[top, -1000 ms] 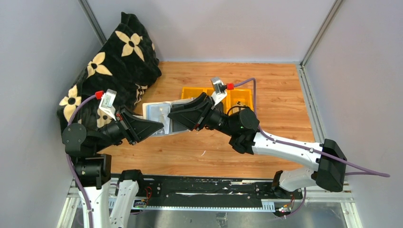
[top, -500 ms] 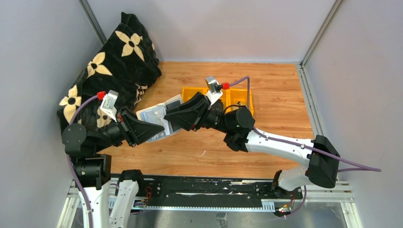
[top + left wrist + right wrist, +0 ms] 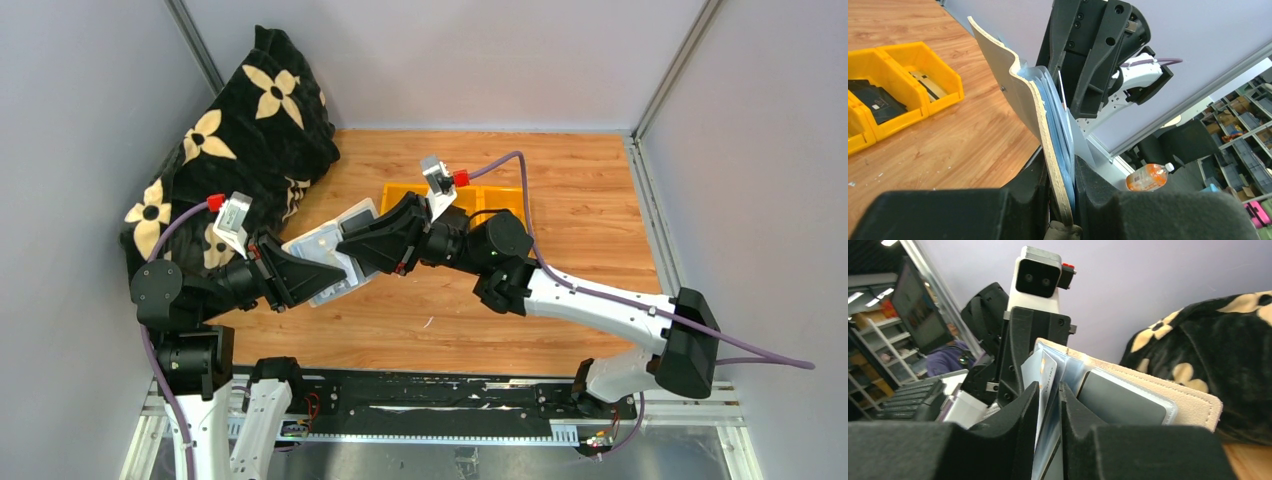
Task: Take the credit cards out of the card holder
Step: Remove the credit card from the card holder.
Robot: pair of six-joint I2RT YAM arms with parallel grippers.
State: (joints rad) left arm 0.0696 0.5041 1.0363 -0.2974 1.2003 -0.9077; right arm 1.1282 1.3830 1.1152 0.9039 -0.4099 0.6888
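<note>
Wooden table (image 3: 580, 200) beneath | card holder (image 3: 322, 250) is held aloft, edge clamped by left gripper (image 3: 1062, 190) | credit card (image 3: 1046, 371) in its sleeve (image 3: 1073, 371) is pinched by right gripper (image 3: 1048, 405) | step: extraction | next: a straight pull along sleeve is judged needed

Arms: both are showing black joint housings and white links (image 3: 590, 315). Left gripper (image 3: 340, 268) and right gripper (image 3: 342, 242) are wearing black wedge-shaped fingers. A purple cable (image 3: 512, 154) is running along each arm, ending in a red plug (image 3: 461, 179) at a silver wrist camera (image 3: 434, 172). Screw heads (image 3: 1118, 9) are dotting the black finger mount.
</note>
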